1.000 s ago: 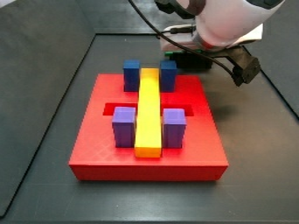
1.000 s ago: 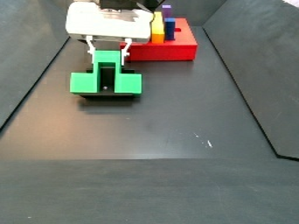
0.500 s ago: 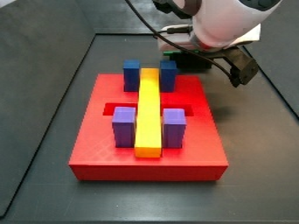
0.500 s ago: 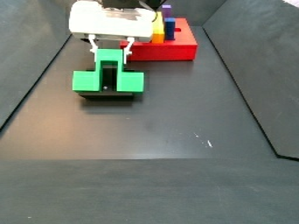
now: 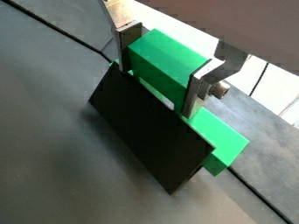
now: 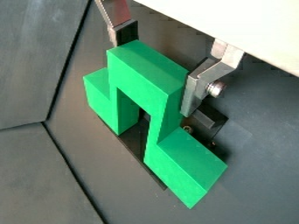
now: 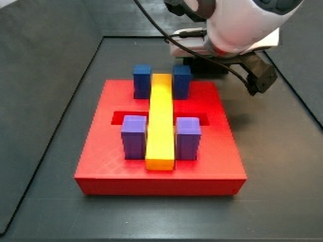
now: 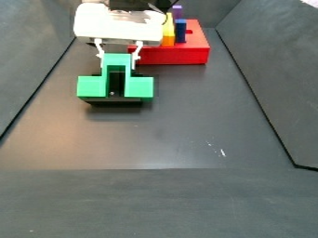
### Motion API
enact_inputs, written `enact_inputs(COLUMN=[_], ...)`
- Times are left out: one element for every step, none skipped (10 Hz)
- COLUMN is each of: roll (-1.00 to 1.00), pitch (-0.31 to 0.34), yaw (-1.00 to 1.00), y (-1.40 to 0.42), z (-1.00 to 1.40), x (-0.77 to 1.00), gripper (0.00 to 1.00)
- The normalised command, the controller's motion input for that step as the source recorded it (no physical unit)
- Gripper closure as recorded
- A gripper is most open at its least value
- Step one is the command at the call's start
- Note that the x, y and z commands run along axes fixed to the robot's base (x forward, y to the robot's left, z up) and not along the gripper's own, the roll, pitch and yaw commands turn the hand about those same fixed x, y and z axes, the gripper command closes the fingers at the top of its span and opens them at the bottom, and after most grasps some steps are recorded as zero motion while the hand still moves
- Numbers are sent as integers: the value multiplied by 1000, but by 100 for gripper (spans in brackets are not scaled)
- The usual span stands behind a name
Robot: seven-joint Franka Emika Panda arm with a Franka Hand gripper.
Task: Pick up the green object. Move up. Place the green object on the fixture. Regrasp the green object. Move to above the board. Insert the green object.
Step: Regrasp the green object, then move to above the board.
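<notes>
Sitting close by: board (image 8: pixel 180 46), red slab with pegs and yellow bar. Green object (image 8: pixel 114 86) rests on fixture (image 5: pixel 146 131), dark plate propping it for regrasp, probably. Gripper (image 6: pixel 162 66) straddles object's raised stem; whether pads press it, cannot tell.

The green object (image 6: pixel 146 96) is smooth matt plastic. The fixture (image 5: pixel 146 131) under it is matt black, a flat dark plate. The gripper (image 6: pixel 158 54), astride the object's stem, has bare silver metal fingers (image 6: pixel 208 80). The board (image 7: pixel 158 156) looks like matt red plastic; the floor (image 8: pixel 162 139) is dull dark grey.
</notes>
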Motion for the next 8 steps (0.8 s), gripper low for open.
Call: enact_inputs(roll=[0, 0, 0, 0, 0, -15, -74, -59], pitch=[0, 0, 0, 0, 0, -9, -23, -24], yaw=[0, 0, 0, 0, 0, -17, -13, -15], y=[0, 0, 0, 0, 0, -20, -29, -18], z=[0, 0, 0, 0, 1400, 1400, 1400, 1400], x=[0, 0, 0, 0, 0, 3, -27, -29], gripper=[100, 100, 100, 100, 100, 100, 100, 100])
